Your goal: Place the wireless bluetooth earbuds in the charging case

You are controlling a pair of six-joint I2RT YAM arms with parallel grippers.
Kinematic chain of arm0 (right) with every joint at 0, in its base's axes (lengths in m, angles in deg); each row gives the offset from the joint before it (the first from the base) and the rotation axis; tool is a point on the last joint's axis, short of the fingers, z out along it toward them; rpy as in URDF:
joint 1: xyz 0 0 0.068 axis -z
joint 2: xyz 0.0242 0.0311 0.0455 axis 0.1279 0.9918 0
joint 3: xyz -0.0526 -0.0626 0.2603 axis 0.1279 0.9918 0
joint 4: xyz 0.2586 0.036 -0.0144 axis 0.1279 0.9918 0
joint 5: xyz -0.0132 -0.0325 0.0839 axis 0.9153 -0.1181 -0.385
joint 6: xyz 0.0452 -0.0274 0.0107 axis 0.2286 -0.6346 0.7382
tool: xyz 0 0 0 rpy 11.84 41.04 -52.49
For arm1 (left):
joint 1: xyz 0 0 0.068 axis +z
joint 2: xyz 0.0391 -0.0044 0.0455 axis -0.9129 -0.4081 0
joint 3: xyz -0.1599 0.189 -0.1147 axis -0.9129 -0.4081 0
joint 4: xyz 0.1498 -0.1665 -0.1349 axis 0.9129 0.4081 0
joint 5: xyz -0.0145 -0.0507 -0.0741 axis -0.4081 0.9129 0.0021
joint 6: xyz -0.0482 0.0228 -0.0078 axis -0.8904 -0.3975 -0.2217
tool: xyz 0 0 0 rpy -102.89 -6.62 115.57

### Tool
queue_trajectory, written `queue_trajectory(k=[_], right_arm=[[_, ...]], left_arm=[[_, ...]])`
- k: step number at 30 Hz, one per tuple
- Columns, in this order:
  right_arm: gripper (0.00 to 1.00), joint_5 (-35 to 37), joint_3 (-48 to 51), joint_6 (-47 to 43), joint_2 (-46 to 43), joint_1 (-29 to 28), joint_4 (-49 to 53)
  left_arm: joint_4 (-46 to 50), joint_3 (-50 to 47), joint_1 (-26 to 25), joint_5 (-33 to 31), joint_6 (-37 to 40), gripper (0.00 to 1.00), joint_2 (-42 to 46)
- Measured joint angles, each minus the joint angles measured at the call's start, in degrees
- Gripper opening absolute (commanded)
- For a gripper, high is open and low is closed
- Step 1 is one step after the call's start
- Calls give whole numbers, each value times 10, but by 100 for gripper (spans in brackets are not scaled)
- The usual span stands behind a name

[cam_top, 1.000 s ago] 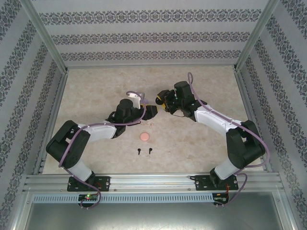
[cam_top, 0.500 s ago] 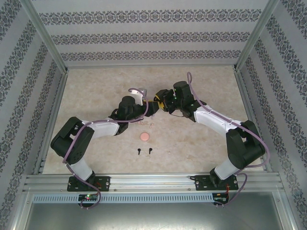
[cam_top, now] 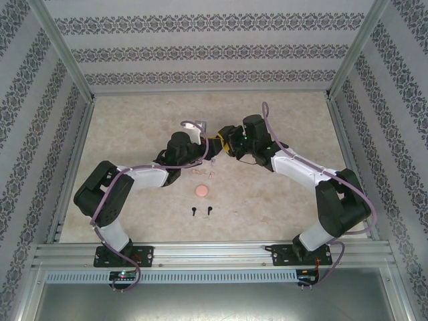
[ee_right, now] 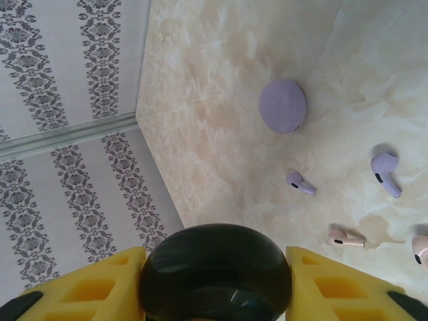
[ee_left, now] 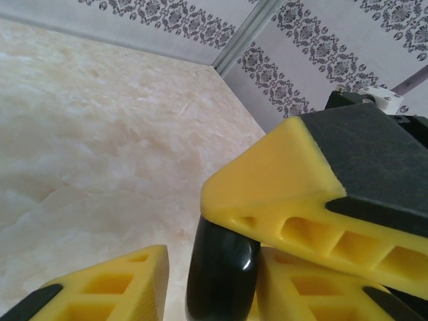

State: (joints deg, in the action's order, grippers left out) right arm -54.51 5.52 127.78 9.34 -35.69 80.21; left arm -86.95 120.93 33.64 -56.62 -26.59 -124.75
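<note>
Black charging case pinched in the right gripper, the left gripper spread either side of it. On the worktop, two black earbuds lie toward the arm bases, seemingly nearer the left arm.

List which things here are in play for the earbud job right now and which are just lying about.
In play:
- black case, gripped by the right claw
- left claw, a finger on either side of the same case

Lying about on the table, untouched:
- lilac case
- lilac earbuds
- pink earbuds
- pink case
- black earbuds
</note>
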Motion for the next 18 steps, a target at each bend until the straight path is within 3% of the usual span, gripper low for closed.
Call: queue_trajectory(k=[7,18], right_arm=[[37,2,2,7,0,1,-4],[38,8,2,13,0,1,-10]], left_arm=[[-5,5,0,5,-1,34,-7],[-26,4,0,8,-4,11,-14]])
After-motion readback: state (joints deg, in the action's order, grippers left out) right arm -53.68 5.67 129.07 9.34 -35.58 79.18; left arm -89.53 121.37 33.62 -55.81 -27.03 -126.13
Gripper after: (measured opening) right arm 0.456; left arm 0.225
